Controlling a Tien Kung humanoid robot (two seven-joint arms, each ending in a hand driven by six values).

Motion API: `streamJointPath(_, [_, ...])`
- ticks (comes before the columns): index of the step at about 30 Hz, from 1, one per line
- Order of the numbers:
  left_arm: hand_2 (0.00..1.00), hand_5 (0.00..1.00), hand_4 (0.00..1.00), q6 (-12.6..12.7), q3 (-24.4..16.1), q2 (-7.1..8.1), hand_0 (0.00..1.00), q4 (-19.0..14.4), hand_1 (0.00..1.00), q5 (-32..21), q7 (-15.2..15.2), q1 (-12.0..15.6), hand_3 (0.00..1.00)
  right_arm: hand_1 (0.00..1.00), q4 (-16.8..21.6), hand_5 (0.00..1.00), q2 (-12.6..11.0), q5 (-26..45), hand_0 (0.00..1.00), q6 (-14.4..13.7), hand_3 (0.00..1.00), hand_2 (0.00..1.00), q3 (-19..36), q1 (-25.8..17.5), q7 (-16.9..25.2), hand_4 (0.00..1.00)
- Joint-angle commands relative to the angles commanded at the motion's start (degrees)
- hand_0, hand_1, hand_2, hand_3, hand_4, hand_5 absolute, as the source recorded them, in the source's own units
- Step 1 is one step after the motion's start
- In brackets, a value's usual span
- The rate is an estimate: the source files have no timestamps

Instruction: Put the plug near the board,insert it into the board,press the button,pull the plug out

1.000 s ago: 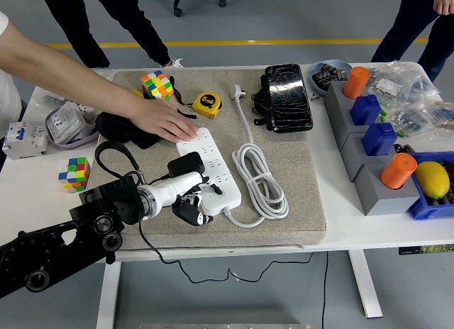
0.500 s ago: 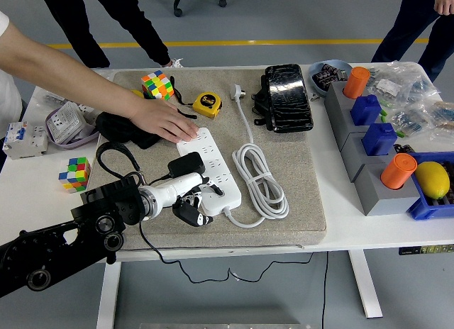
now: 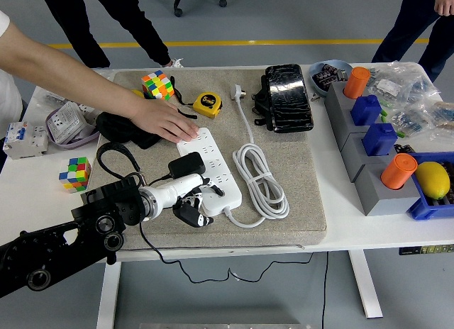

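Observation:
The white power board [image 3: 213,162] lies on the grey mat [image 3: 298,166], its white cord [image 3: 259,180] coiled to the right. A black plug [image 3: 190,163] sits on the board's middle sockets, and its black cable [image 3: 113,150] loops off to the left. My left hand [image 3: 190,207] is at the board's near end with fingers curled; a dark part under it hides what they touch. A person's hand [image 3: 167,122] presses flat on the board's far end.
A yellow tape measure [image 3: 206,103], a colour cube [image 3: 157,84] and a black pouch [image 3: 286,96] lie at the mat's far side. A second cube [image 3: 74,171] stands at the left. Grey blocks [image 3: 369,166] with orange and blue pieces fill the right.
My left hand has stayed in place at the board's near end. The person's hand and the plug have stayed put.

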Motion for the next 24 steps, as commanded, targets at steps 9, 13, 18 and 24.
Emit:
streamJointPath(9, [0.165, 0.002, 0.737, 0.5, -0.6, 0.08, 0.053, -0.3, 0.098, -1.1, -0.9, 0.0, 0.744, 0.651, 0.0, 0.487, 0.0, 0.0, 0.572, 0.0, 0.544, 0.636, 0.1, 0.0, 0.0, 0.927])
streamJointPath(13, [0.165, 0.002, 0.735, 0.8, -1.0, 0.22, 0.053, -0.5, 0.098, -1.4, -1.5, 0.2, 0.742, 0.651, 0.0, 0.487, -0.1, 0.0, 0.573, 0.0, 0.544, 0.637, 0.1, 0.1, 0.0, 0.927])
streamJointPath(18, [0.166, 0.002, 0.703, 1.4, -1.7, 0.34, 0.054, -0.8, 0.098, -1.6, -2.7, 0.7, 0.735, 0.651, 0.0, 0.486, -0.2, 0.0, 0.572, 0.0, 0.545, 0.636, -0.1, 0.1, 0.0, 0.927])
streamJointPath(24, [0.162, 0.020, 0.680, 6.9, -2.2, 0.16, 0.078, -0.2, 0.076, -2.4, -10.1, 1.5, 0.684, 0.651, 0.0, 0.487, -0.1, 0.1, 0.573, 0.0, 0.545, 0.636, -0.2, 0.2, 0.0, 0.927])
